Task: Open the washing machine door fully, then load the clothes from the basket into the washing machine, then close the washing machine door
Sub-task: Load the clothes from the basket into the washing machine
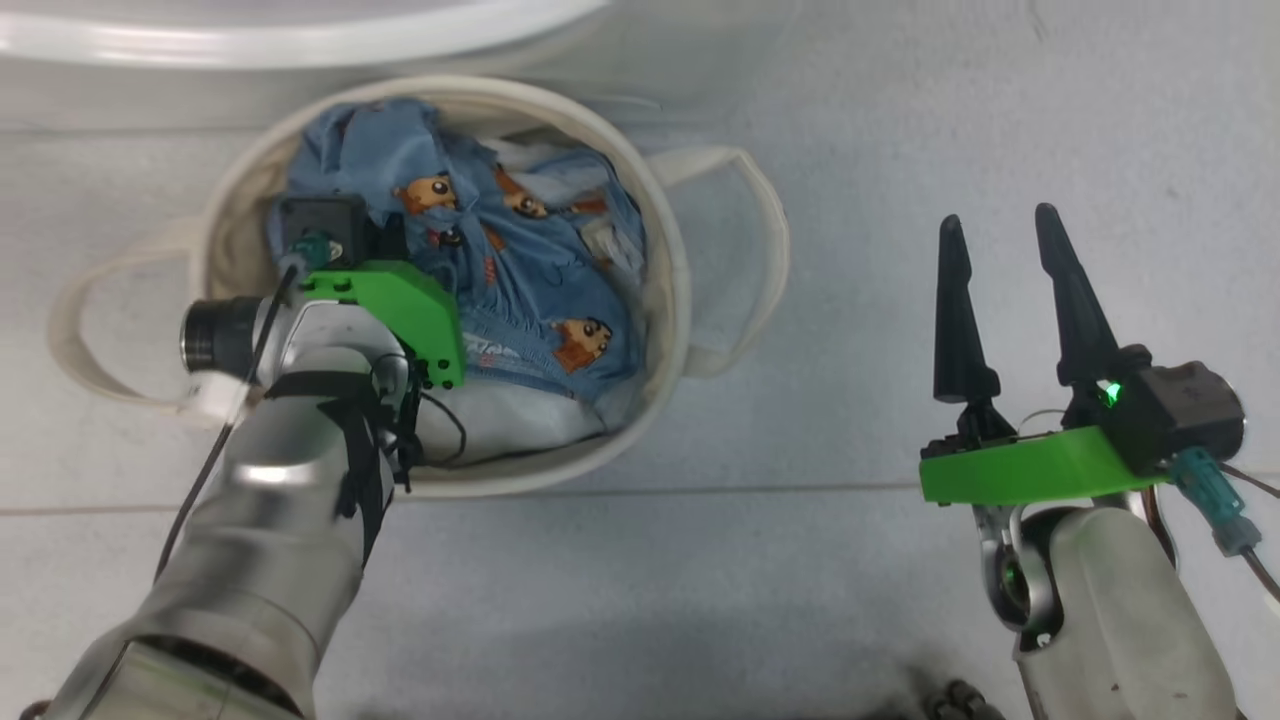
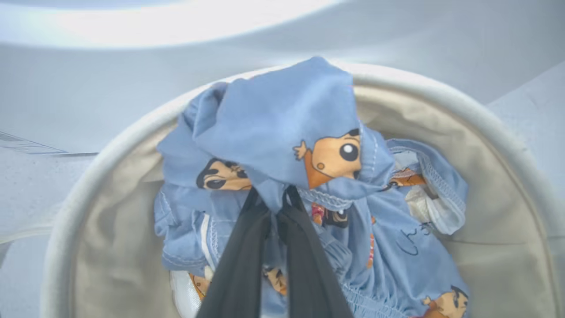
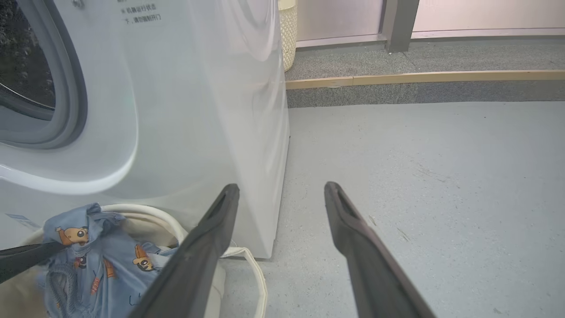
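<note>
Blue clothes (image 2: 282, 119) lie pinched between the left jaws inside the basket (image 2: 499, 190)

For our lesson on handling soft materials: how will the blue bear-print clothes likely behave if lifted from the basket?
Probably floppy: the clothes fold and bunch over the shut jaws of the left gripper. Likely light, being thin fabric. The tangled heap may drag neighbouring pieces over the basket rim.
</note>
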{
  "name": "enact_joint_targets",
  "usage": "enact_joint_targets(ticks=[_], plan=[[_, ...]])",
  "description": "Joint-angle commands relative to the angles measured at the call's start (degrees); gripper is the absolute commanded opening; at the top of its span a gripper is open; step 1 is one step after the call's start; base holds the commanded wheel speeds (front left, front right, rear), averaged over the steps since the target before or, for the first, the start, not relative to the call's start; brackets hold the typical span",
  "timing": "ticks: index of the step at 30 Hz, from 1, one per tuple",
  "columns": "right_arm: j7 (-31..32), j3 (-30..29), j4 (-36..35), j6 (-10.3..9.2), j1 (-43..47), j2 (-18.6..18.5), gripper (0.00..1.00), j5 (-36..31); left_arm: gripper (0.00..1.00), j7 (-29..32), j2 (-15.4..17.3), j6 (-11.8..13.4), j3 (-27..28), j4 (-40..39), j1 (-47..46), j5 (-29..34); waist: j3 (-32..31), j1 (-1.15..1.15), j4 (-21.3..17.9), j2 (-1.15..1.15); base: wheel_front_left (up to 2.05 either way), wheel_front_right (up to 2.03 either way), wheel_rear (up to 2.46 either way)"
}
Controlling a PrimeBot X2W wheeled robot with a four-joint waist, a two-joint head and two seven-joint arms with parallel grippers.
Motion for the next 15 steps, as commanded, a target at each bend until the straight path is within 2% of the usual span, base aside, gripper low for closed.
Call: enact_joint_targets(ticks=[1, 3, 8, 11, 15], plan=[[-0.69, 1.73, -1.59, 0.05, 0.9, -0.11, 1.0, 0.41, 0.0, -1.44, 1.36, -0.45, 1.59, -1.31, 1.07, -0.82, -2.32, 0.0, 1.39, 0.0, 0.0, 0.0, 0.0], [-0.69, 1.98, -1.82, 0.05, 1.03, -0.11, 1.0, 0.63, 0.0, -2.55, 2.12, -1.33, 3.65, -4.6, 1.83, -1.63, -4.3, 0.0, 2.22, 0.0, 0.0, 0.0, 0.0], [-0.69, 1.14, -0.62, 0.05, 2.21, -0.11, 1.0, 0.88, 0.0, -2.66, 5.26, -1.23, 10.23, -21.49, 10.04, 3.57, -10.41, 0.0, 4.11, 0.0, 0.0, 0.0, 0.0], [-0.69, 0.35, 0.36, 0.05, 3.63, -0.11, 1.0, 1.37, 0.0, -2.67, 5.25, -1.97, 14.72, -29.76, 16.53, 7.41, -14.64, 0.0, 5.15, 0.0, 0.0, 0.0, 0.0], [-0.69, 0.08, 1.4, 0.05, 5.9, -0.11, 1.0, 1.96, 0.0, -2.68, 3.98, -5.19, 20.82, -38.97, 24.67, 10.75, -19.92, 0.0, 6.38, 0.0, 0.0, 0.0, 0.0]])
